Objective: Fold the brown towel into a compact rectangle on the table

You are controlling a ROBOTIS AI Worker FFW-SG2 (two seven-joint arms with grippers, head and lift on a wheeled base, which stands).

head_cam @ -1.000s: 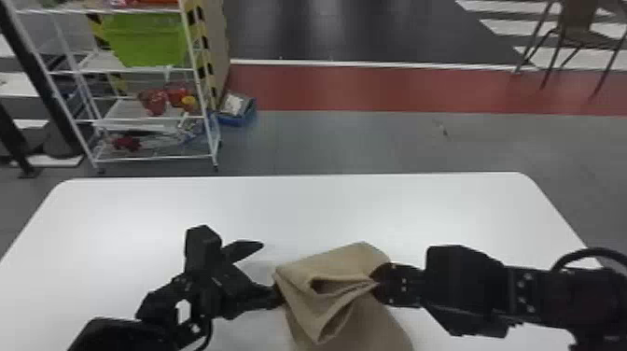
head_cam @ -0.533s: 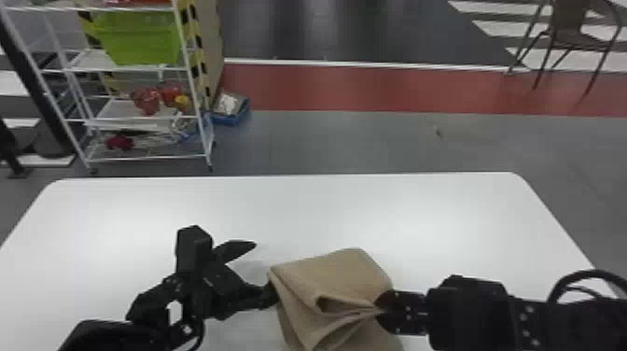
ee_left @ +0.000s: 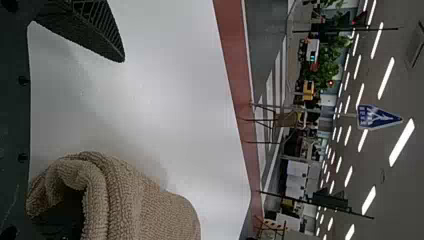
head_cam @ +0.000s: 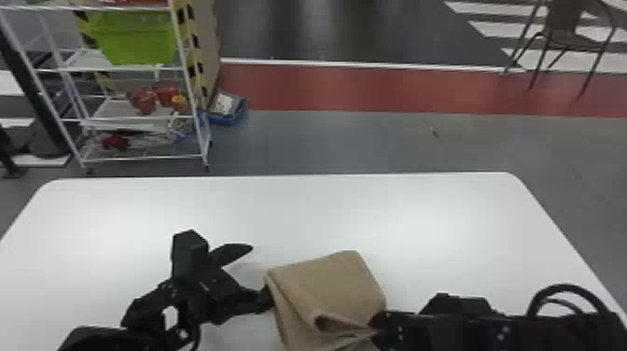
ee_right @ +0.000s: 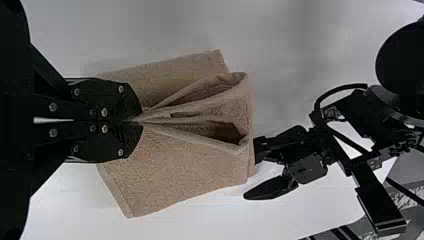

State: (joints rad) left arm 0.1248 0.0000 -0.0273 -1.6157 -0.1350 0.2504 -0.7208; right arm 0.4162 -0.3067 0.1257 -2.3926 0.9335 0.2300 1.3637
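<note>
Brown towel (head_cam: 336, 284) is on the white table (head_cam: 443, 224), toward the near side, part folded. Landmark for everything below = towel.

Right gripper (head_cam: 377, 328): at the towel's right side, fingers together, clamped on the towel. Several layers are pinched between the tips; from there they fan out leftward, with open loops between them. Can't tell if the pinched bit is off the tabletop.

Left gripper (head_cam: 261, 273): at the towel's left side, fingers wide apart. One finger meets the towel's left edge, its tip hidden by the cloth. The other (ee_left: 95, 30) stands clear of the cloth, over bare tabletop, farther from the robot. Not clamped on anything.

Left wrist view has a thick rolled fold in the towel, dark hollow inside.

Background, all beyond the towel: white shelf rack (head_cam: 135, 159) off to its left, green bin (head_cam: 135, 37) on that rack, blue box (head_cam: 227, 119) on the floor by the rack. Chair (head_cam: 562, 28) well off to its right.
</note>
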